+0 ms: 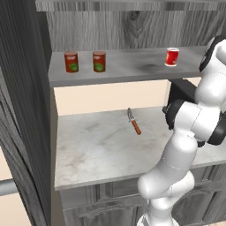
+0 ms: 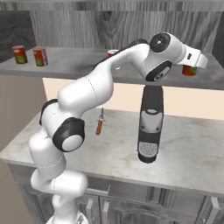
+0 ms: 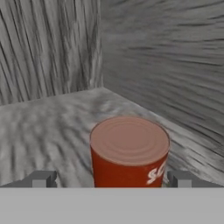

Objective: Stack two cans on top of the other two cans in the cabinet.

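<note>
- Here, gripper (image 3: 111, 179) spread wide, fingertips either side of a red can (image 3: 129, 153), not touching it.
- Can stands upright on cabinet shelf (image 1: 132, 66), near the corner.
- Two cans (image 1: 84, 62) side by side far left; a fourth (image 1: 172, 57) mid-shelf.
- Knife (image 1: 133, 121) on counter (image 1: 97, 150) below.

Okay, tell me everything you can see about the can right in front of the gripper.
The can is a small red tin with a flat, ringed reddish lid and white lettering high on its side. It stands upright on the grey cabinet shelf, near a back corner. The gripper sits open, a fingertip on each side, not visibly touching it.
</note>
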